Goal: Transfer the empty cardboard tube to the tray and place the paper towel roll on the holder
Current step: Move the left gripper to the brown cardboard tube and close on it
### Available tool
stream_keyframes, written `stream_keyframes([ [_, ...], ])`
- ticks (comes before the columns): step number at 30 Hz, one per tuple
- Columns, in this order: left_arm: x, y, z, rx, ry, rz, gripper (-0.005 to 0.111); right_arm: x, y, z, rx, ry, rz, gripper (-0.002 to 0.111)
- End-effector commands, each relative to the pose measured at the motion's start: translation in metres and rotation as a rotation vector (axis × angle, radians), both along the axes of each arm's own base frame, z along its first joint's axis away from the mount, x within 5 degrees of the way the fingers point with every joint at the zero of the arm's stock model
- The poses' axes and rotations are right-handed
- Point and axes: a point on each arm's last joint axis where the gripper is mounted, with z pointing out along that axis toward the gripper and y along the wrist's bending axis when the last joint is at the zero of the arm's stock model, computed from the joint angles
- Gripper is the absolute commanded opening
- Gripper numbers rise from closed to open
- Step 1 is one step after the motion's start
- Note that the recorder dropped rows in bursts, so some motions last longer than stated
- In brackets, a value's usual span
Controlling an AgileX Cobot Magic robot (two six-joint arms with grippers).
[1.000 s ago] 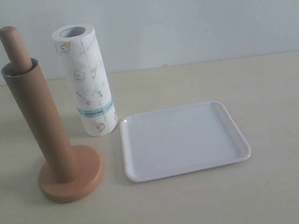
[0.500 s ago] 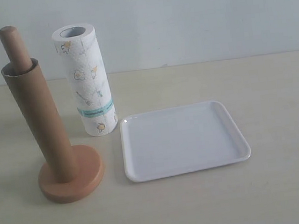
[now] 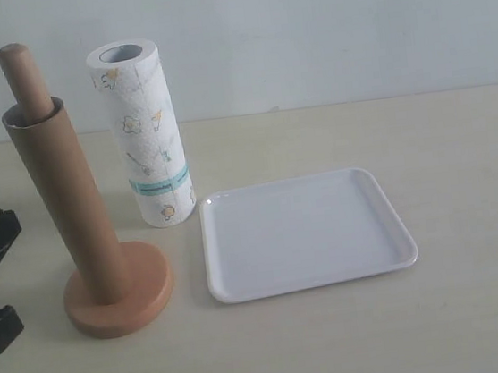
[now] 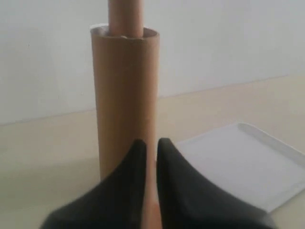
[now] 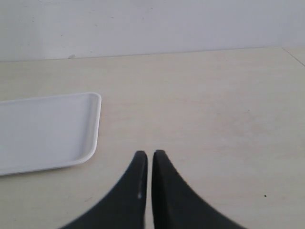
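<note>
The brown cardboard tube (image 3: 61,199) stands sleeved over the wooden holder's pole (image 3: 21,77), resting on the round base (image 3: 144,288). Just behind and to the right stands the paper towel roll (image 3: 144,135), upright on the table. The white tray (image 3: 304,234) lies bare to the right of both. My left gripper (image 3: 6,228) shows at the left edge, short of the holder. In the left wrist view its fingertips (image 4: 151,143) are nearly together, holding nothing, and point at the tube (image 4: 124,95). My right gripper (image 5: 149,155) is shut and hovers over bare table beside the tray (image 5: 43,129).
A pale wall runs along the back of the beige table (image 3: 460,144). The right gripper does not show in the exterior view.
My left gripper has come into the exterior view from the left edge, toward the holder. The tube, roll and tray have not moved.
</note>
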Motion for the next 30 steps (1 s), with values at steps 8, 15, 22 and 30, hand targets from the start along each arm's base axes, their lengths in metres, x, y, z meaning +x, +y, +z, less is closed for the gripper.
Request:
stream_keyframes([
  [8,0.025,-0.013,-0.005,0.09,-0.024,-0.031,0.088,0.0,0.0,0.001,0.0,-0.012,-0.003,0.004],
  [15,0.047,-0.022,-0.017,0.09,0.011,-0.035,0.088,0.0,0.0,0.001,0.0,-0.012,-0.003,0.004],
  [22,0.062,-0.028,-0.04,0.094,0.028,-0.032,0.084,0.0,0.0,0.001,0.0,-0.012,-0.003,0.004],
  [30,0.077,-0.034,-0.049,0.106,0.053,-0.034,0.082,0.0,0.0,0.001,-0.001,-0.008,-0.003,0.004],
])
